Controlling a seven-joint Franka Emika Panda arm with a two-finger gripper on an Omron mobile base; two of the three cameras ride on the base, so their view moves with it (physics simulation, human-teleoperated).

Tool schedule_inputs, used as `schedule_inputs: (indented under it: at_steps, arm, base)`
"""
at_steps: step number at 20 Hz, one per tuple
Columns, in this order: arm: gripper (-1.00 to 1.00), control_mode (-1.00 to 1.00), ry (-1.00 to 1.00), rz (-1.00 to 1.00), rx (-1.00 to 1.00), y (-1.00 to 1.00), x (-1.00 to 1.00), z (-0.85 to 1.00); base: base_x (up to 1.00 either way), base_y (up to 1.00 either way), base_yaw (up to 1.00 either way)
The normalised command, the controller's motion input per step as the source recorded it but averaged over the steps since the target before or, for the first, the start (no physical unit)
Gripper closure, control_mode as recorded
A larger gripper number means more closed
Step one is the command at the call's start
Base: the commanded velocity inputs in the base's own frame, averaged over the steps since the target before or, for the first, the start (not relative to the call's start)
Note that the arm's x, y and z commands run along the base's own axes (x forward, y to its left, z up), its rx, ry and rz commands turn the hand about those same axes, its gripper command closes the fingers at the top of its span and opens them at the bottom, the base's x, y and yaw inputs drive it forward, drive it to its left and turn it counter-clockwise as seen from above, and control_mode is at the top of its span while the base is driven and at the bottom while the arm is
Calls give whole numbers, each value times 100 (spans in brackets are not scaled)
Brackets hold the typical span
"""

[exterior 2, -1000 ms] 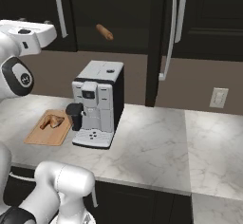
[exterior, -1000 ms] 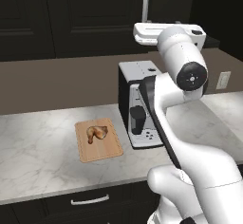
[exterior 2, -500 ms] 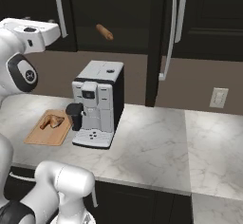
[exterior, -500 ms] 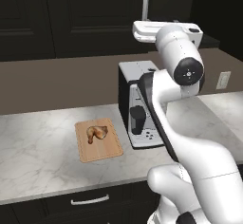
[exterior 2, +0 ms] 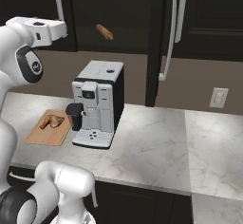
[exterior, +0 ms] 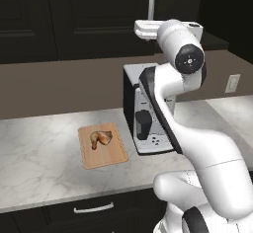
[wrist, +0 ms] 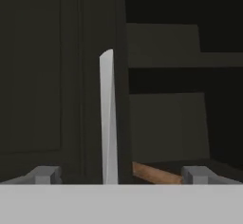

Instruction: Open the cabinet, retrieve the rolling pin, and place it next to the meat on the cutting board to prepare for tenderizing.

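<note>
1. Up on the wall, the cabinet has its right door swung out; the rolling pin lies on the shelf inside, above the coffee machine.
2. My gripper faces the left door's handle, fingers spread wide apart and holding nothing.
3. Down on the counter, the meat sits on the cutting board, left of the machine.
4. I judge opening the left door is next: I should move forward to its handle, and straddle it before closing and pulling.
</note>
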Motion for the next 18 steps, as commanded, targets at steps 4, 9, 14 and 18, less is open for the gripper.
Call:
schedule_inputs:
  at_steps: [4,9,14,18]
  arm:
    - [-100,-100,8,1,0,0,45,0]
    - [-100,-100,6,2,0,0,48,0]
    - [-100,-100,1,3,0,0,45,0]
    - [-100,-100,0,3,0,0,36,0]
  base:
    - [0,0,0]
    - [0,0,0]
    - [0,0,0]
    - [0,0,0]
